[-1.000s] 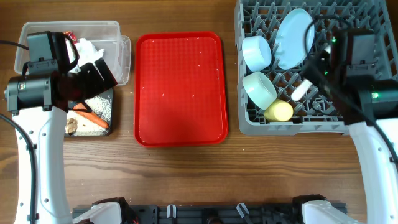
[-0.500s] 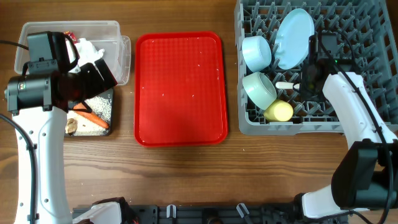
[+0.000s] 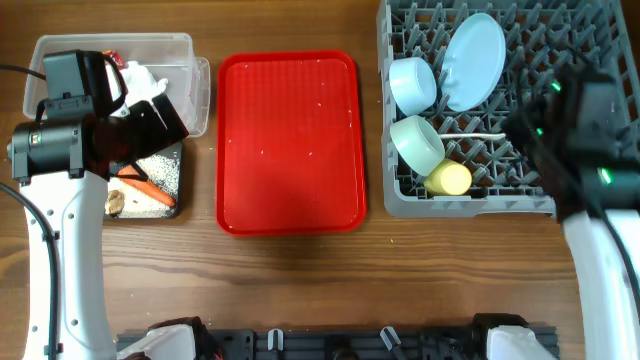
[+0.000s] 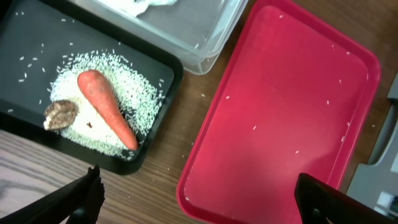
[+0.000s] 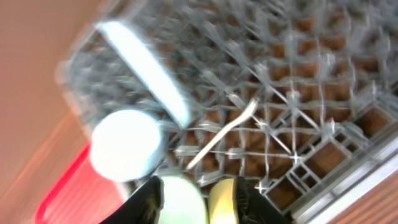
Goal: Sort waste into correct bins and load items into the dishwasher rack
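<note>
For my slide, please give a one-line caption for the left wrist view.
Carrot stick, rice grains and a brown lump in the black tray, beside the red tray.

Count at inspection:
- Rack (image 3: 470, 205): one, far right corner.
- Red tray (image 3: 290, 140): one, mid counter.
- Bins: two, far left corner; one clear tub (image 3: 110, 41), one black tray (image 4: 34, 43).
- Plate (image 3: 473, 60): one.
- Bowls: two; blue bowl (image 3: 412, 83), green bowl (image 3: 417, 142).
- Cup (image 3: 448, 178): one.
- Spoon (image 3: 470, 136): one.
- Carrot (image 4: 106, 109): one.
- Brown lump (image 4: 60, 113): one.
- Tissue (image 3: 145, 80): one.
- Wrapper (image 3: 113, 60): one, mostly hidden.
- Rice (image 4: 143, 102): one heap, plus loose grains too many to count.
</note>
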Robot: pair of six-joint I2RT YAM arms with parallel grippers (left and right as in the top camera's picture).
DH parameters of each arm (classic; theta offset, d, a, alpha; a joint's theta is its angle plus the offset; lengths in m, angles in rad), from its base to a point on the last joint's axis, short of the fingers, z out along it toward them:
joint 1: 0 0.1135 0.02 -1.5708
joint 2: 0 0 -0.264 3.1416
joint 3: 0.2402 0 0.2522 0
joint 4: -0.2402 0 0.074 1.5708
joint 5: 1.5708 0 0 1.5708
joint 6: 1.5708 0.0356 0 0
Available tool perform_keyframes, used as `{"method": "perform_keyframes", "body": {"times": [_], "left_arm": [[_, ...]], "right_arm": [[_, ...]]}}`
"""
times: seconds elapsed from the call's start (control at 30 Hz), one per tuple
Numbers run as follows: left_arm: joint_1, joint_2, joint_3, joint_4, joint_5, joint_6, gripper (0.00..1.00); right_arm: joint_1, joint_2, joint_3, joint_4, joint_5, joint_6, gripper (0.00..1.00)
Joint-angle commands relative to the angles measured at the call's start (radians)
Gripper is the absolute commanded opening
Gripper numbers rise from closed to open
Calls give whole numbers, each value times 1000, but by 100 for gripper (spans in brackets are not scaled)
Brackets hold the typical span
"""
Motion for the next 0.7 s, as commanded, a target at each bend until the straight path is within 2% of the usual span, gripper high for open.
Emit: {"method": "perform_keyframes", "body": {"times": [0.0,0.13,0.27,0.4,0.47,0.6,0.67], "left_arm": [[5,-1,7,3,-17,2,100],[5,-1,7,3,-17,2,100],[5,-1,7,3,-17,2,100],[5,-1,7,3,-17,2,100],[5,-1,7,3,-17,2,100],[5,-1,7,3,-17,2,100],[5,-1,7,3,-17,2,100]], "right_arm": [[4,-240,2,-68,-343,-463,100],[4,-441,2,-196,-368,-470,100],[4,-473,2,-335,-336,-489,100],[4,-473,-29,-288,-278,-507,100],[4,-475,-113,-188,-282,-531,100],[43,-623,-482,266,-277,-552,100],[67,-764,-713,496,-269,-550,100]]}}
